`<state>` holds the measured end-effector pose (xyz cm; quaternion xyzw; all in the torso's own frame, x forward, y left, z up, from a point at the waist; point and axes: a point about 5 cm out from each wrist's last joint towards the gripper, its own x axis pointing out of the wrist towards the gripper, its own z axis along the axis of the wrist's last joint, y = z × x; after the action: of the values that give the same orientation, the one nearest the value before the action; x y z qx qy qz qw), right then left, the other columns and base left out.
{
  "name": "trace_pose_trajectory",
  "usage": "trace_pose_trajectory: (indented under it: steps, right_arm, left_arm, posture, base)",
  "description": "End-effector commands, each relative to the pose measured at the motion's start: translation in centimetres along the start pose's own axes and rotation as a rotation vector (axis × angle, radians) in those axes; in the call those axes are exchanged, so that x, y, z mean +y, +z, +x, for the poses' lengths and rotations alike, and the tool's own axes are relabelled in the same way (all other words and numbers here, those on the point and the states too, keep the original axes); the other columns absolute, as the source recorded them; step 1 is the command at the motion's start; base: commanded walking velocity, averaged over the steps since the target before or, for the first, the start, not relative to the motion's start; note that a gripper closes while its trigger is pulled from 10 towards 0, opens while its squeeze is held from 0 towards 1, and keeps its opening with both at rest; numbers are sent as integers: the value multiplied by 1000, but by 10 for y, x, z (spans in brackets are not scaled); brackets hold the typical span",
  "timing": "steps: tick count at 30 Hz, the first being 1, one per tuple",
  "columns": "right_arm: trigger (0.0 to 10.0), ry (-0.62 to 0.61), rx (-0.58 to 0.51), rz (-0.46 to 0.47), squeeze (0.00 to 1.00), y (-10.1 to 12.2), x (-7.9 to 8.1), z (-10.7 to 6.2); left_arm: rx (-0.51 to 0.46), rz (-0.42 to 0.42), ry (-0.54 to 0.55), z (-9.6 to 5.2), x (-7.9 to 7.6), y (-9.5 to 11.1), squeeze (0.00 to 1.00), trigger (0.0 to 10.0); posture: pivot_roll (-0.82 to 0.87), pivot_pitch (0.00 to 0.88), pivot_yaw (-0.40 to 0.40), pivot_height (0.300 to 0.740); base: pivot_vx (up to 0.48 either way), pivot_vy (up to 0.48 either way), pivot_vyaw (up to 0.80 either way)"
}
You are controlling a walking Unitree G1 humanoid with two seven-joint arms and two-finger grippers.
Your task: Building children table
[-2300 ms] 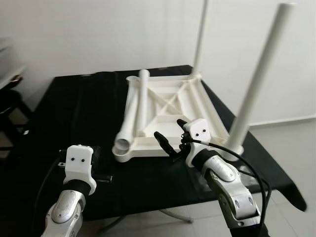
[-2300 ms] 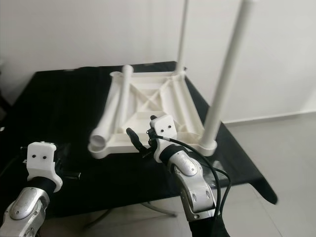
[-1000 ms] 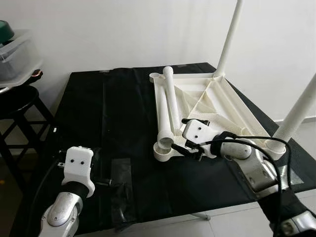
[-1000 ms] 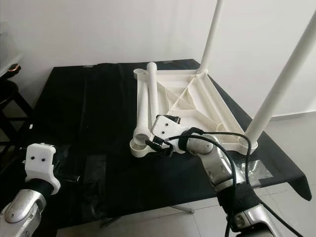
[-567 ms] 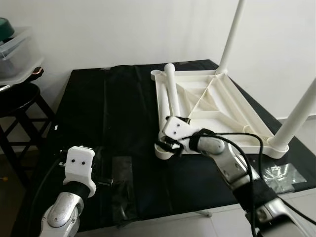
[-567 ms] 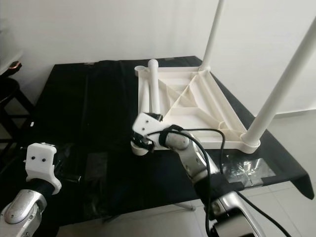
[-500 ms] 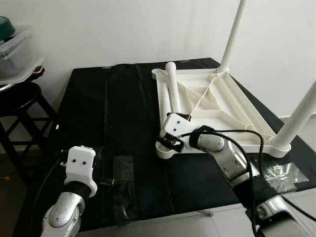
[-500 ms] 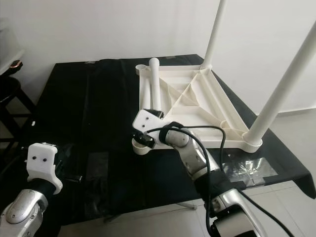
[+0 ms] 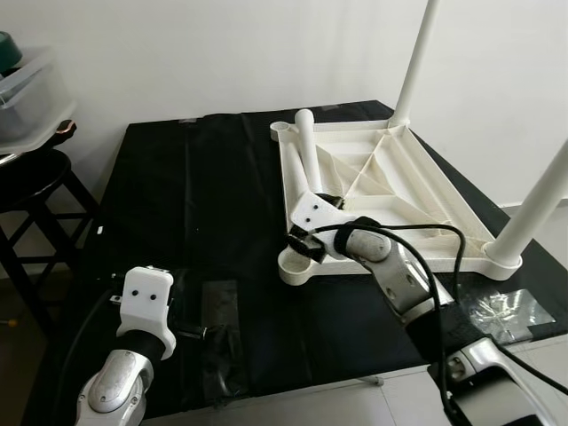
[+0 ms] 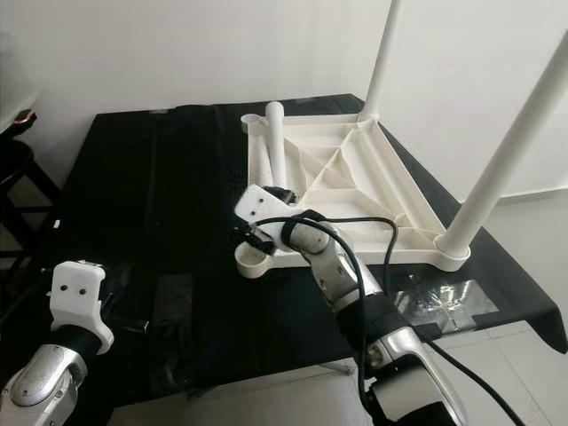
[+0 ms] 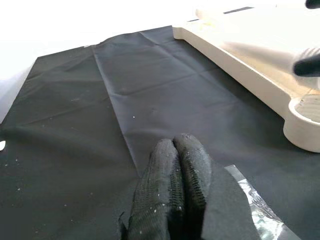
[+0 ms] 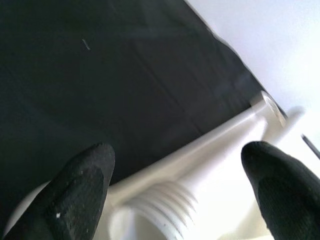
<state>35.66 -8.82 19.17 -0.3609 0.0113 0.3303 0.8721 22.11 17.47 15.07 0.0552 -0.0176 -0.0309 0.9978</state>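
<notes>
Nearest the robot, at about 7 o'clock in the head view, the left end effector [image 9: 189, 332] hovers low over the black cloth-covered surface [image 9: 177, 213]. In its wrist view the two black fingers [image 11: 175, 170] are pressed together with nothing between them, above a strip of clear shiny tape [image 11: 260, 210] stuck to the cloth.

Towards the centre, the right end effector [image 9: 300, 244] has moved in from the near edge of the upturned white plastic children's table top [image 9: 382, 186] and now sits at the threaded end of the loose white plastic tube leg [image 9: 306, 164]. A second ago it was still short of this end; now its wrist view shows the two black fingertips [image 12: 82, 192] spread wide on either side of the ribbed thread [image 12: 165, 200], not yet closed on it. That suggests the reach is complete and a grasp of the leg is probably next, so that it can be stood in the empty corner socket [image 9: 297, 269] at about 6 o'clock of the top.

Further back, the loose leg lies along the top's left rail, its far end near the second empty socket [image 9: 284, 131] at 11 o'clock. Two upright white legs are already fitted: one [image 9: 417, 62] at the far corner at 1 o'clock, one [image 9: 537, 209] at the right corner at 3 o'clock. On this evidence the build is roughly half done.

At 10 o'clock, off the surface, stands a dark round stool [image 9: 31, 173].
</notes>
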Motion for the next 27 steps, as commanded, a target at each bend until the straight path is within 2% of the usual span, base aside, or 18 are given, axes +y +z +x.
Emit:
trace_pose_trajectory:
  steps: [1, 4, 5, 10, 23, 25, 27]
  right_arm:
    - [10000, 40, -41, 61, 0, 6, 4, -1]
    - [10000, 190, -88, 83, 0, 11, 17, -6]
    - [10000, 190, -88, 83, 0, 11, 17, -6]
    - [10000, 317, -54, 3, 0, 4, 20, -19]
    - [10000, 320, 29, -47, 0, -7, -3, -32]
    - [10000, 301, 51, -51, 0, -9, -7, -32]
    - [10000, 221, 106, -63, 0, -14, -15, -29]
  left_arm:
    - [6, 13, -11, -1, 1, 1, 0, 10000]
    - [7, 10, -11, -1, 0, 0, 0, 10000]
    - [7, 10, -11, -1, 0, 0, 0, 10000]
    - [8, 5, -11, 0, -1, 0, 0, 10000]
    - [8, 2, -7, 1, -1, -1, 0, 10000]
    - [8, 1, -6, 1, -1, -1, 0, 10000]
    - [7, 1, -4, 1, 0, -1, 0, 10000]
  posture:
    - [53, 62, 17, 740]
    - [31, 62, 12, 740]
    - [31, 62, 12, 740]
    - [28, 61, 12, 740]
    - [28, 59, 9, 740]
    - [27, 59, 10, 740]
    - [35, 60, 13, 740]
  base:
    - [0, 0, 0]
    - [0, 0, 0]
    - [0, 0, 0]
    - [0, 0, 0]
    - [0, 0, 0]
    - [0, 0, 0]
    - [0, 0, 0]
